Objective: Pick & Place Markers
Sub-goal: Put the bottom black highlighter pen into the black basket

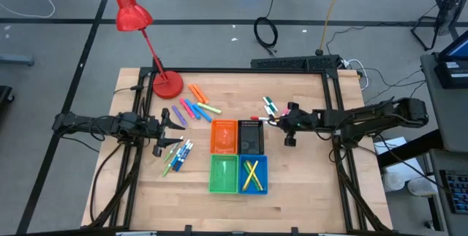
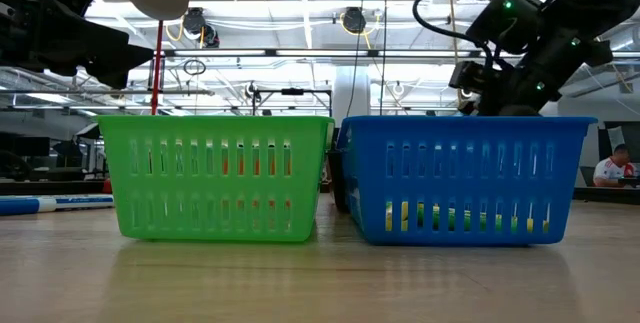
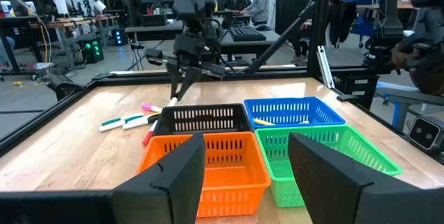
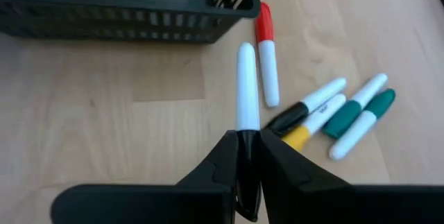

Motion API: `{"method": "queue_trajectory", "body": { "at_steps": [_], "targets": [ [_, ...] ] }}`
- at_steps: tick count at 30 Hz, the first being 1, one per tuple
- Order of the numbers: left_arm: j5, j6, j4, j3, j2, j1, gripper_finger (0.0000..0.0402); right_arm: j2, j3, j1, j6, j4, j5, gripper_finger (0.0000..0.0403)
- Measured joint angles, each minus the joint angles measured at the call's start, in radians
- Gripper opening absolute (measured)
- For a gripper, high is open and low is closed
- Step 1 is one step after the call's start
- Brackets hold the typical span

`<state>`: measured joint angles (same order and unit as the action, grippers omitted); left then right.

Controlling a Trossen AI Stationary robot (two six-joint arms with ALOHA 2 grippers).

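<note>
My right gripper hovers above the table just right of the black bin, shut on a white marker. Below it, several white markers with red, black, yellow and green caps lie flat on the wood. More markers lie in a coloured cluster on the table's left half and in a second bunch nearer its front. Two yellow markers lie in the blue bin. My left gripper waits open at the left, level, with nothing between its fingers. My right gripper pinches the white marker by one end between its two fingertips. The fingers slant down from the table's right and lie along the marker. Its long white body sticks out past the tips and slants down, lifted clear of the table.
Four small bins stand together mid-table: orange, black, green and blue. A red desk lamp stands at the far left corner. A dark metal frame runs along the table's edges.
</note>
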<state>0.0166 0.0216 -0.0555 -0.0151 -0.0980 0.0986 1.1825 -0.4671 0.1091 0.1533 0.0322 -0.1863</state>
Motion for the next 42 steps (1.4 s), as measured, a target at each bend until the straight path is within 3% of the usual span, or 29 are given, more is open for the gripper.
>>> {"method": "queue_trajectory", "body": {
  "at_steps": [7,12,19,27,42],
  "targets": [
    [0.0,0.0,0.0,0.0,0.0,0.0,0.0212,-0.055,0.0,-0.001,0.033,-0.008,-0.176,0.0026],
    [0.0,0.0,0.0,0.0,0.0,0.0,0.0212,-0.095,-0.001,-0.022,0.054,-0.085,-0.175,0.0025],
    [0.0,0.0,0.0,0.0,0.0,0.0,0.0212,-0.088,-0.001,-0.095,0.065,-0.271,0.019,0.0025],
    [0.0,0.0,0.0,0.0,0.0,0.0,0.0212,-0.023,-0.001,-0.178,-0.03,-0.469,0.16,0.0025],
    [0.0,0.0,0.0,0.0,0.0,0.0,0.0212,0.249,-0.099,-0.183,-0.021,-0.466,0.165,0.0026]
  ]
}}
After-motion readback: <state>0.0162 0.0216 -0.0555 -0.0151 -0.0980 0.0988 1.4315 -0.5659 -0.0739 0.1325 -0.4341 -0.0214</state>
